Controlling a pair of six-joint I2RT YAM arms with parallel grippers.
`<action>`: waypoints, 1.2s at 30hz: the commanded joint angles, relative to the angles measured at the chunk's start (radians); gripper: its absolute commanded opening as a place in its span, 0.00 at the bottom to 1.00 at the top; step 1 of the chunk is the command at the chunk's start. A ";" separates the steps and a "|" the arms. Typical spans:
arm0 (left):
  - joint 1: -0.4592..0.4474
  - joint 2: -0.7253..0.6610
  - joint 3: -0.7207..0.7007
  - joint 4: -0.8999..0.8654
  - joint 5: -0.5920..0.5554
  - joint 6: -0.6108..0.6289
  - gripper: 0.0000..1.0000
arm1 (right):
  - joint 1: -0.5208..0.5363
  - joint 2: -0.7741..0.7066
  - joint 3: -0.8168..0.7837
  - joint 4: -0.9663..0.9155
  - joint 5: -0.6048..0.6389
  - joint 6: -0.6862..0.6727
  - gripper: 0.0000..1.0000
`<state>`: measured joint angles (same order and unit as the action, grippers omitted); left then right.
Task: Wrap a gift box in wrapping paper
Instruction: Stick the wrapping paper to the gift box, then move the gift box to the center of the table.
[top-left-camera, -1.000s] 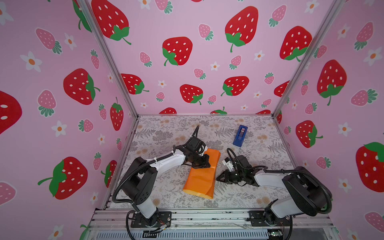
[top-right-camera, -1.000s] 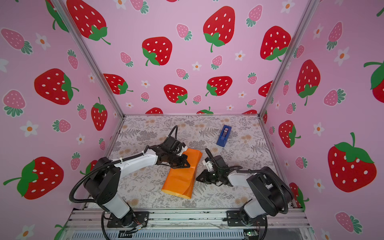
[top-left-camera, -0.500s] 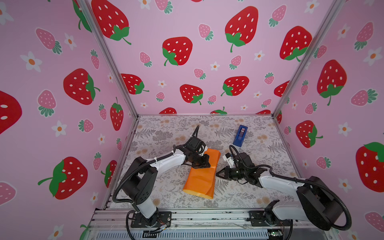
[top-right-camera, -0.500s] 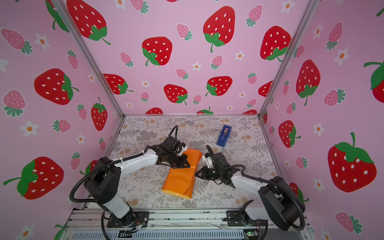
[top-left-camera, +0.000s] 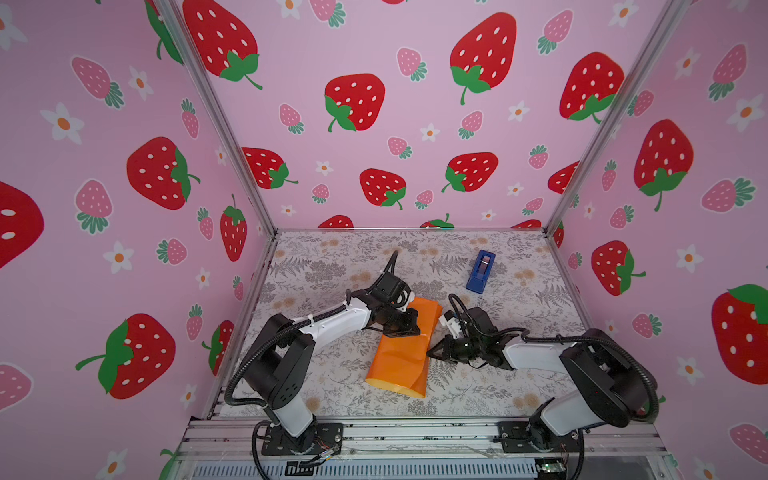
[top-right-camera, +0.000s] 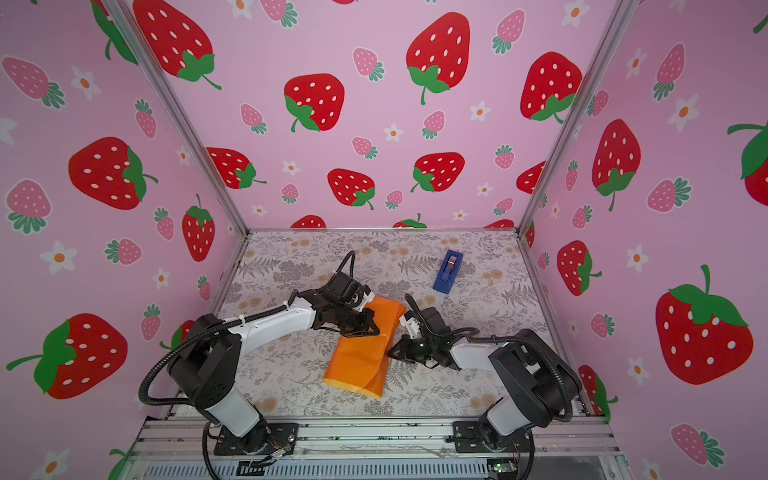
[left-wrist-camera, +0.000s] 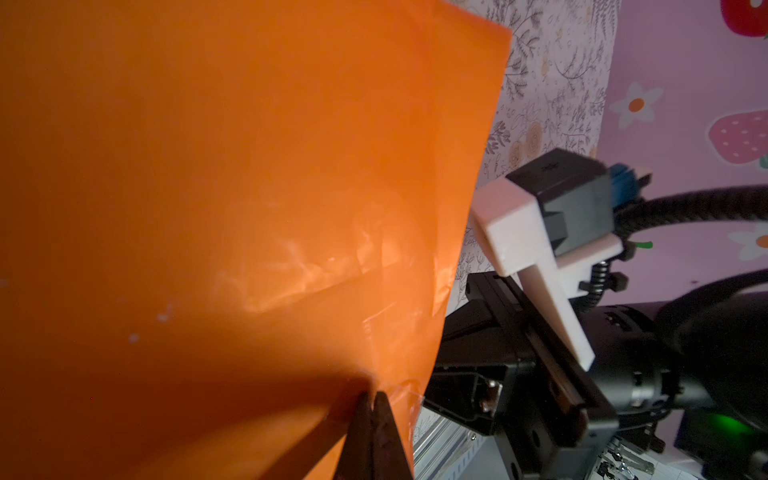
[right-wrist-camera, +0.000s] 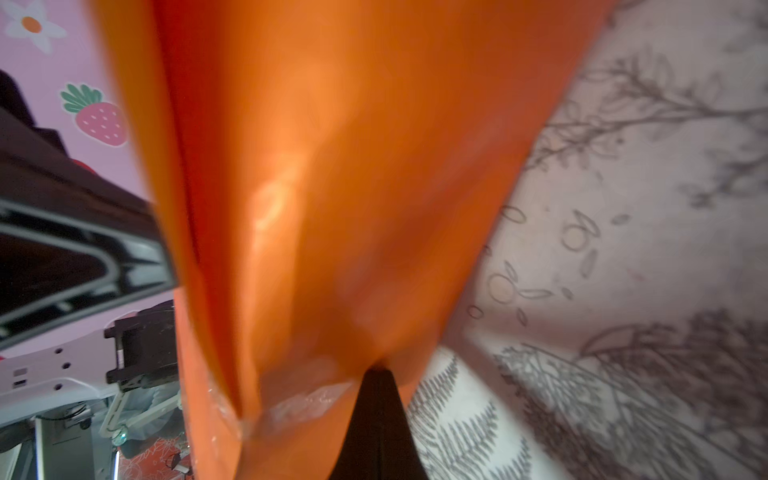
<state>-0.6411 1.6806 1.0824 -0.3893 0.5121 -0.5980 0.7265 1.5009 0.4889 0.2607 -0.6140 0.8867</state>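
The orange wrapping paper (top-left-camera: 399, 361) (top-right-camera: 357, 365) lies folded into a long bundle in the middle of the table. The gift box is hidden. My left gripper (top-left-camera: 411, 330) (top-right-camera: 372, 330) is shut, and its tips (left-wrist-camera: 371, 395) press on the top of the paper (left-wrist-camera: 208, 187) near its right edge. My right gripper (top-left-camera: 430, 353) (top-right-camera: 390, 353) is also shut, with its tip (right-wrist-camera: 376, 372) against the paper's (right-wrist-camera: 353, 166) right side, low by the table. A strip of clear tape (right-wrist-camera: 307, 405) shows on the paper beside that tip.
A blue tape dispenser (top-left-camera: 481, 271) (top-right-camera: 448, 271) lies at the back right on the grey floral table covering (top-left-camera: 332, 266). Pink strawberry walls close in the left, back and right. An aluminium rail (top-left-camera: 415, 432) with both arm bases runs along the front.
My right gripper's jaws have closed and its tip has moved a little left, up against the paper's side. The left gripper and the paper have stayed put.
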 joint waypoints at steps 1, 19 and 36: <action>0.009 0.021 0.002 -0.186 -0.129 0.007 0.00 | -0.001 -0.089 0.024 -0.217 0.147 -0.057 0.00; 0.260 -0.169 0.005 -0.323 -0.081 0.173 0.60 | -0.004 -0.158 0.074 -0.079 0.048 0.065 0.66; 0.305 0.044 -0.018 -0.090 0.198 0.155 0.57 | -0.061 0.157 0.312 -0.034 0.009 -0.006 0.52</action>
<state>-0.3397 1.6882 1.0138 -0.5076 0.6930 -0.4408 0.6815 1.6257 0.7475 0.2150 -0.5831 0.9092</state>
